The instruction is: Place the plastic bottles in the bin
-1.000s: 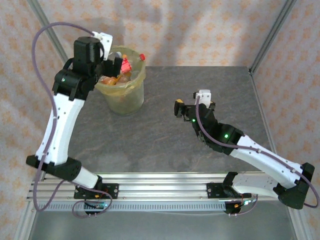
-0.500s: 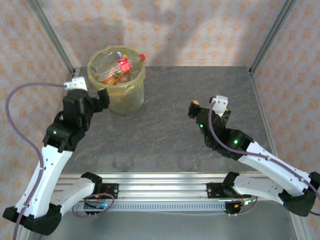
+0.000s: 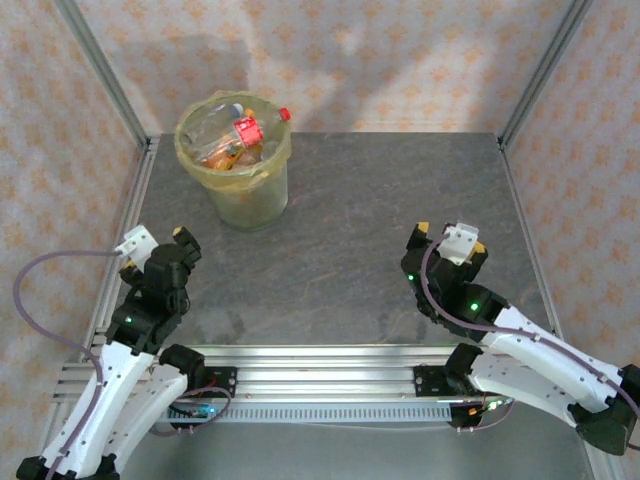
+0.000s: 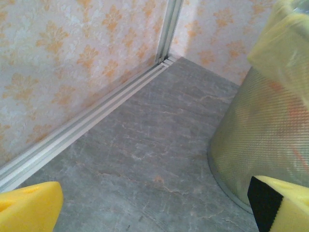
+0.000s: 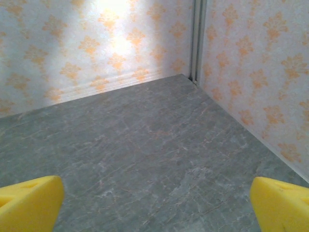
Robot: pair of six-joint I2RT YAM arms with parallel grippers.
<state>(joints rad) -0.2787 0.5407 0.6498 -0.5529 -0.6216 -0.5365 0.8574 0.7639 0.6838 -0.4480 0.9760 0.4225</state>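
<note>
While both arms are raised at the near edge, I see my left gripper (image 3: pixel 158 248) spread wide and empty. Beyond it, at the table's (image 3: pixel 380 190) far left, the bin (image 3: pixel 250 205) holds the bottles (image 3: pixel 240 135). My right gripper (image 3: pixel 450 238) gapes empty too.

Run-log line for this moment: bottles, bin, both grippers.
plastic bottles: heaped in bin, one red-labelled on top | bin: upright, far left of table | left gripper: open, empty | right gripper: open, empty
</note>
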